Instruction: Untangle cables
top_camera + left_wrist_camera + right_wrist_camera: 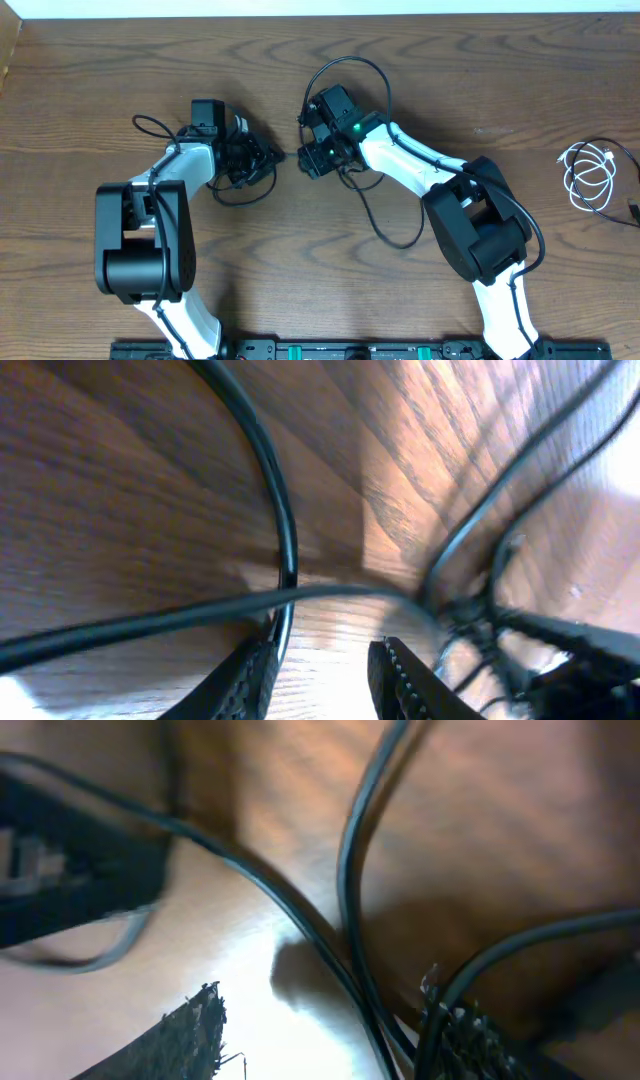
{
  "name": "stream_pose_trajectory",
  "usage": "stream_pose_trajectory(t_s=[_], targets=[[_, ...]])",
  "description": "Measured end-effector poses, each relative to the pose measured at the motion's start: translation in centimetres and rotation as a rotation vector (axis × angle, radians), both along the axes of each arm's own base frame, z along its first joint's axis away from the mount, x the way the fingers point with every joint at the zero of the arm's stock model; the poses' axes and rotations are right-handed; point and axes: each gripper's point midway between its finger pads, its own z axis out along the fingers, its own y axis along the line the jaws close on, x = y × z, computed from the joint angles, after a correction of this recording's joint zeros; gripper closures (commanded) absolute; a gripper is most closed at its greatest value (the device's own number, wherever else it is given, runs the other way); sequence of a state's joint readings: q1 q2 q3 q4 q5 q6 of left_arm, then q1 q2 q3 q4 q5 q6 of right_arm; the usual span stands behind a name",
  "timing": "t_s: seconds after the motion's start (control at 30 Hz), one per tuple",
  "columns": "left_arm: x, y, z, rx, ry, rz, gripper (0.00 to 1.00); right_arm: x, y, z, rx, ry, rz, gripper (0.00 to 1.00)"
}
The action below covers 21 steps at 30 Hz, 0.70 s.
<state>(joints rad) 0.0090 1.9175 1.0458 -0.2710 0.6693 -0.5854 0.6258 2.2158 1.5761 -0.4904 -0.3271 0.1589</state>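
A short stretch of thin black cable shows over the wooden table [300,290] between my two grippers. My left gripper [268,157] sits low over the table. In the left wrist view its jaws [325,650] stand apart with bare wood between them, and one black cable [287,550] runs down along the inner side of the left finger [250,680]. My right gripper [308,155] faces it from the right. Its fingers [180,1040] are spread wide, and two black cables [350,920] cross the gap close to the right finger. A white cable [588,176] lies coiled at the far right.
A black cable loop [385,228] trails on the table below the right arm, and another arcs above the right wrist [355,62]. A small dark plug [634,210] lies at the right edge beside the white coil. The arm bases stand at the front edge.
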Motion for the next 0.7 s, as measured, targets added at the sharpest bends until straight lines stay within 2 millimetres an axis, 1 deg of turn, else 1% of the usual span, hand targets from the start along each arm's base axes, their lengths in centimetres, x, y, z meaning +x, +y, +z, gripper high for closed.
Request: stream_pose_trajectory(t_s=[0.03,0.1,0.17,0.2,0.23,0.27,0.3,0.37,0.43,0.53,0.63,0.7], targets=[[0.0,-0.2,0.0,-0.015,0.005,0.004,0.64,-0.5,0.3,0.1,0.021,0.03,0.004,0.35],[0.0,-0.7,0.1,-0.044,0.017,0.013,0.64,-1.1,0.7,0.3,0.05,0.067,0.007,0.24],[0.0,-1.4,0.5,-0.081,0.024,0.018,0.64,-1.6,1.1,0.5,0.081,0.093,0.018,0.19],[0.3,-1.8,0.8,-0.103,0.003,0.011,0.64,-1.8,1.4,0.7,0.099,0.105,0.024,0.19],[0.9,-2.2,1.4,-0.133,-0.029,0.004,0.64,-2.1,1.7,0.9,0.12,0.121,0.033,0.2],[1.4,-2.7,2.0,-0.161,-0.064,-0.009,0.64,-2.3,1.9,1.0,0.135,0.131,0.04,0.25],[2.0,-3.0,2.7,-0.19,-0.101,-0.022,0.64,-2.4,2.1,1.1,0.149,0.139,0.046,0.29],[2.9,-3.5,4.2,-0.238,-0.167,-0.039,0.63,-2.6,2.5,1.0,0.176,0.164,0.051,0.3],[3.5,-3.5,5.7,-0.269,-0.218,-0.044,0.63,-2.9,2.7,1.1,0.21,0.193,0.062,0.3],[4.2,-2.7,7.6,-0.277,-0.272,-0.019,0.63,-2.4,2.4,1.4,0.236,0.199,0.056,0.31],[4.7,-1.4,10.2,-0.265,-0.337,0.011,0.64,-2.3,2.1,1.1,0.245,0.22,0.047,0.32],[4.6,-0.4,11.1,-0.242,-0.346,0.036,0.64,-2.5,2.2,1.2,0.249,0.233,0.036,0.32]])
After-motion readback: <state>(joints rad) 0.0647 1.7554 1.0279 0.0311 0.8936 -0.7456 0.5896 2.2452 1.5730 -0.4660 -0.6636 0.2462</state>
